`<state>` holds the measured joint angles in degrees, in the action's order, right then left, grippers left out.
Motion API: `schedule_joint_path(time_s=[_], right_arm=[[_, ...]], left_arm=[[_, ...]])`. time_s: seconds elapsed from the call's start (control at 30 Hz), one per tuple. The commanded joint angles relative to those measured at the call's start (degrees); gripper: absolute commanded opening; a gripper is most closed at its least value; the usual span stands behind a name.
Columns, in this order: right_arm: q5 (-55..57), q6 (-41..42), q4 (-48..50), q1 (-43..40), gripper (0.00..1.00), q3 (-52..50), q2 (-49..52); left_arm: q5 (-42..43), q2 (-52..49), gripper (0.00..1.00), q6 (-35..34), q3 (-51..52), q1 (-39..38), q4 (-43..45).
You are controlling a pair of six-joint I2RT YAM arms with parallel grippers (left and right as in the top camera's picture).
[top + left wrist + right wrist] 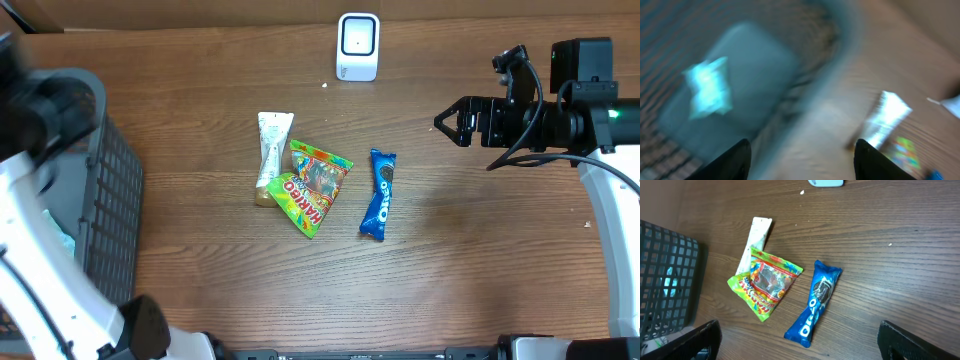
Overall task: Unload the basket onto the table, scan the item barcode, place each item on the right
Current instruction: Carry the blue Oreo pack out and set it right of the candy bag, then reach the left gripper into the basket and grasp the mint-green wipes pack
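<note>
Quick progress check, going left to right and placing everything off the scanner (358, 46). Way off to its left sits the basket (110, 200), with a teal packet (707, 92) lying in it (we'd guess that one's been scanned and dropped, but that's only our read). The left gripper (799, 161) is up by that basket. Its view is badly blurred, but from what we can make out the fingers are spread with nothing between them.

In front of the scanner, three snacks wait on the table (480, 260). There's a white packet (272, 150) a bit to its left, then a Haribo bag (312, 188) overlapping that packet's lower end. An Oreo pack (379, 195) lies just apart from those two, almost straight in front of the scanner. All three are well apart from it.

Off to the scanner's right, the right gripper (452, 122) hovers with jaws wide apart, holding nothing. So we reckon maybe one item done, three left, and no pick begun. We can't spot a barcode on any pack from here, so whichever gets grabbed may need turning before it'll read.
</note>
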<state>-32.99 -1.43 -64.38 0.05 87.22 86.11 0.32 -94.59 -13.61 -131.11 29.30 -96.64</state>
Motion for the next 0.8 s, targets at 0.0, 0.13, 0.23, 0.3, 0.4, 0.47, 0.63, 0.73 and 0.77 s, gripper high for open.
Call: schedule_joint_path(time_s=[0.0,0.13,0.23,0.3,0.4,0.47,0.63,0.73,0.77], right_arm=[[-0.1,0.2,0.5,0.3,1.0,0.9,-0.2],[-0.1,0.2,1.2,0.3,1.0,0.9,-0.2],[-0.1,0.2,1.8,0.3,1.0,0.9,-0.2],[-0.1,0.2,1.8,0.3,1.0,0.9,-0.2],[-0.1,0.2,1.7,0.3,1.0,0.9,-0.2],[-0.2,0.2,1.7,0.3,1.0,0.9,-0.2],[-0.1,0.2,1.8,0.3,1.0,0.9,-0.2],[-0.1,0.2,1.8,0.3,1.0,0.9,-0.2],[-0.1,0.2,1.9,0.3,1.0,0.9,-0.2]], left_arm=[[-1.9,-0.5,0.56,-0.7,7.8,7.6,0.5],[-2.7,-0.7,0.55,-0.4,19.8,15.4,7.7],[-3.0,-0.7,0.53,2.8,28.5,17.1,14.9],[-4.6,-0.7,0.49,3.3,33.4,17.1,19.1],[-6.8,-0.7,0.49,3.3,40.6,17.1,26.8],[-8.1,-0.7,0.52,3.3,44.5,17.1,32.2],[-10.4,-0.7,0.56,5.4,53.1,17.1,45.2],[-10.4,-0.7,0.66,6.3,56.9,17.1,50.5],[-10.4,-0.7,0.68,6.3,58.3,17.1,52.4]])
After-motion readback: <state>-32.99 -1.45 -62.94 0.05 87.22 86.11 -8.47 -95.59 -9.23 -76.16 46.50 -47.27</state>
